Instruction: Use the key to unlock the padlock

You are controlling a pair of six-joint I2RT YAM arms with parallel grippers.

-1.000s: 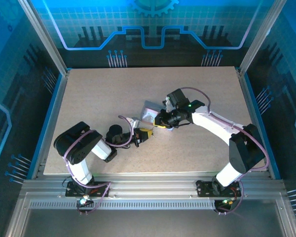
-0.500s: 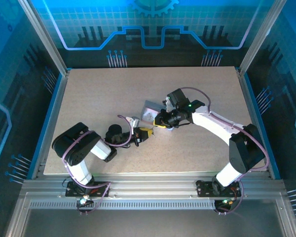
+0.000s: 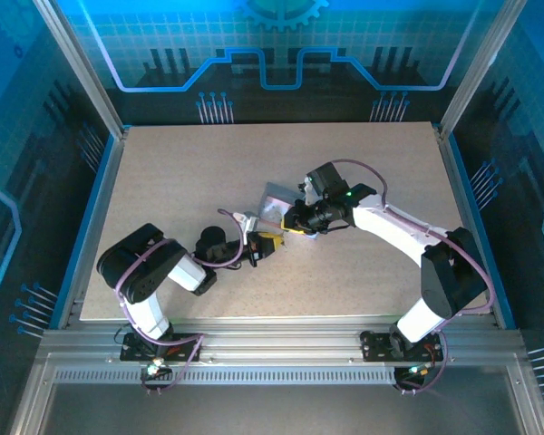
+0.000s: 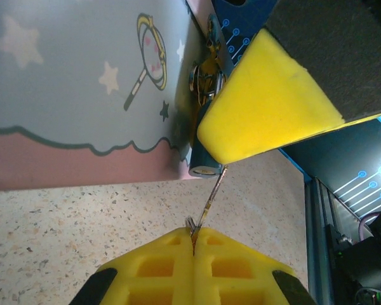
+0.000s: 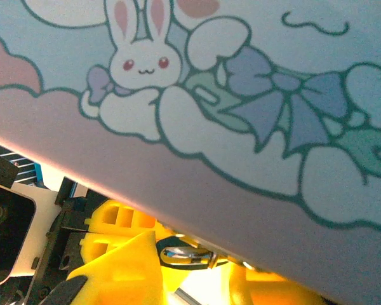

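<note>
Our left gripper (image 4: 193,234) is pinched shut on the key (image 4: 208,194), its tip meeting the padlock (image 4: 203,166) beside the tin's (image 4: 82,82) edge (keyway too small to see). Our right gripper (image 3: 295,227) clamps that padlock. We should line the key up straight before pushing.

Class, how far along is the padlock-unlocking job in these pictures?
Done: the left gripper is shut on the key, and the right gripper grips the padlock beside the tin. In hand: the key's tip meets the padlock's base. Left: turning it to open the padlock.
</note>
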